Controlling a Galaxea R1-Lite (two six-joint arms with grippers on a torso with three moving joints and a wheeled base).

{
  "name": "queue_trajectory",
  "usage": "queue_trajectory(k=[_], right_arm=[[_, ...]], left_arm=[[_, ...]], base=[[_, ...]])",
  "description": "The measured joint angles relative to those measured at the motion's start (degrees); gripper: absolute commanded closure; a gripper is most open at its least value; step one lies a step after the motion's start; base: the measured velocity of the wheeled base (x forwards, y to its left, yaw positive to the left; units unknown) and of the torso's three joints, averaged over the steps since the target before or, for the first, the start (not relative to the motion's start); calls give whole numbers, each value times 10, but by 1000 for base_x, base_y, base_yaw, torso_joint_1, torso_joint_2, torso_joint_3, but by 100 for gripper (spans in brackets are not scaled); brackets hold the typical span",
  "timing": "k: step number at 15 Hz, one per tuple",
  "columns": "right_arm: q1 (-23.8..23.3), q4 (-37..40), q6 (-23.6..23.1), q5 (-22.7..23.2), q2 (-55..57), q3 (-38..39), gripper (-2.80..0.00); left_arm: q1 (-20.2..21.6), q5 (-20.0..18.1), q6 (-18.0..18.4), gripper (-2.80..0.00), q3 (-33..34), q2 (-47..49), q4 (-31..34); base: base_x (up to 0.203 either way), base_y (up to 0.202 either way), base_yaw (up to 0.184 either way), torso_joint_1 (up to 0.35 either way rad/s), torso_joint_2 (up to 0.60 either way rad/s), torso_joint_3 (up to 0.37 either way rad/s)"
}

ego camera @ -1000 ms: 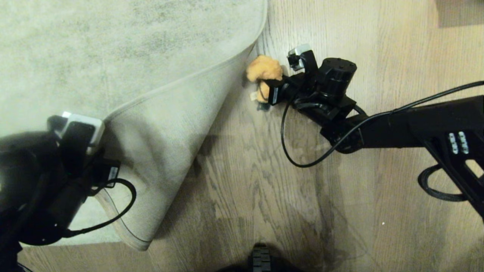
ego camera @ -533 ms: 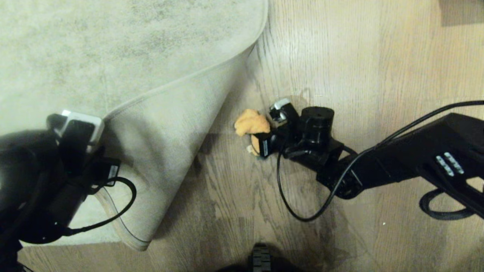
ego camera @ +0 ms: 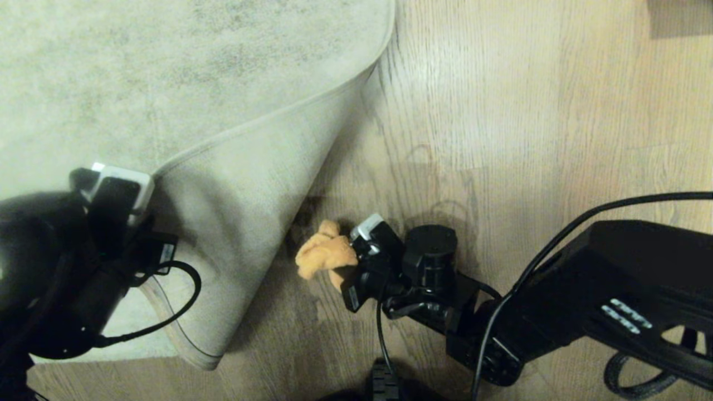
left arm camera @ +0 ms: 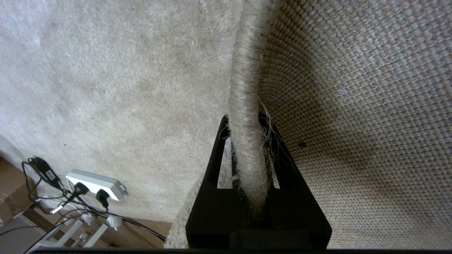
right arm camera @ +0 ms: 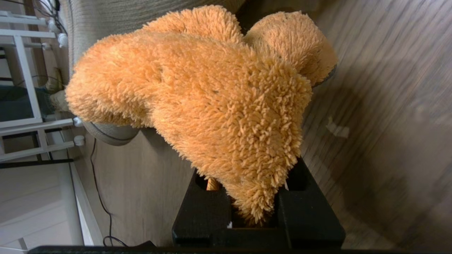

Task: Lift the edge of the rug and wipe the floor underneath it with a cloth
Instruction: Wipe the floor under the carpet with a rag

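Observation:
The rug edge (ego camera: 250,131) is folded back as a big flap, its beige backing facing up. My left gripper (left arm camera: 243,118) is shut on the frayed hem (left arm camera: 243,70) and holds the flap off the floor (ego camera: 501,111). In the head view the left arm (ego camera: 111,223) sits at the left over the rug. My right gripper (ego camera: 342,273) is shut on the orange fuzzy cloth (ego camera: 323,256), low over the bare planks right beside the flap's shadowed fold. In the right wrist view the cloth (right arm camera: 212,95) bulges out over the black fingers (right arm camera: 197,197) and hides their tips.
A white power strip (left arm camera: 95,183) with plugs and cables lies beyond the rug's side. White rack legs (right arm camera: 21,123) stand nearby. A small pale scrap (right arm camera: 337,130) lies on the planks. A brown object (ego camera: 679,16) shows at the far right corner.
The right arm has lifted the cloth off the floor and carried it beside the flap, from the far end toward the near side and closer to the fold. The left gripper and the flap have stayed still.

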Motion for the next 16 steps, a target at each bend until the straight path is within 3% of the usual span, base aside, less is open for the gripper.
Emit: queue_trajectory(k=[5,16], right_arm=[[-23,-48,2,1,51,-29,0],[-160,32,0,8,30,-159,0]], left_arm=[[0,0,1,0,0,0,0],[-2,0,1,0,3,1,0]], base=[[0,0,0,0,0,0],[0,0,0,0,0,0]])
